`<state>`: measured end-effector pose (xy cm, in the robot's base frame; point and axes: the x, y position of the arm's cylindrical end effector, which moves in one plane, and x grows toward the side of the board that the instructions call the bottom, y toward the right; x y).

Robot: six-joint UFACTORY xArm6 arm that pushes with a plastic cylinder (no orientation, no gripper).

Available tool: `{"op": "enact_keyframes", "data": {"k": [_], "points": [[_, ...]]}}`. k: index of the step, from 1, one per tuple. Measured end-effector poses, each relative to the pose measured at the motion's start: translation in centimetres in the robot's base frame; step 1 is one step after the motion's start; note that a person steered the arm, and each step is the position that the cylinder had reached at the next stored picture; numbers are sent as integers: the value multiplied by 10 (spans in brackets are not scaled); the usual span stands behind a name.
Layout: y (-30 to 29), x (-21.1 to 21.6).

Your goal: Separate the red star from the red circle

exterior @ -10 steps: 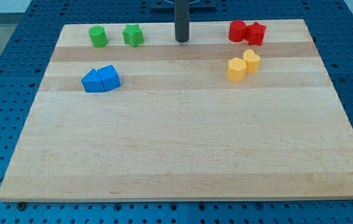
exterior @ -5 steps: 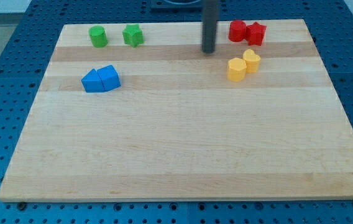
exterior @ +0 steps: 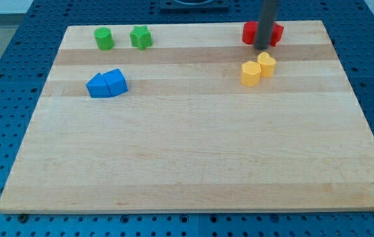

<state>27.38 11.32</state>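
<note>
The red circle (exterior: 249, 32) and the red star (exterior: 276, 33) sit side by side at the board's top right, the circle on the left. My rod stands in front of where they meet and hides it. My tip (exterior: 262, 47) is just below the pair, between them and the two yellow blocks.
Two yellow blocks (exterior: 251, 73) (exterior: 267, 64) touch each other just below the tip. A green cylinder (exterior: 103, 39) and a green star (exterior: 141, 37) sit at the top left. Two blue blocks (exterior: 106, 84) touch at the left. The wooden board (exterior: 193, 151) lies on a blue pegboard.
My tip has moved right along the top of the board, from near the centre to just below the red pair. No block has moved.
</note>
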Motion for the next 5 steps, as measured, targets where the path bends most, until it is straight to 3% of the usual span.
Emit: {"op": "enact_keyframes", "data": {"k": [4,5], "points": [[-264,14],[-264,9]]}}
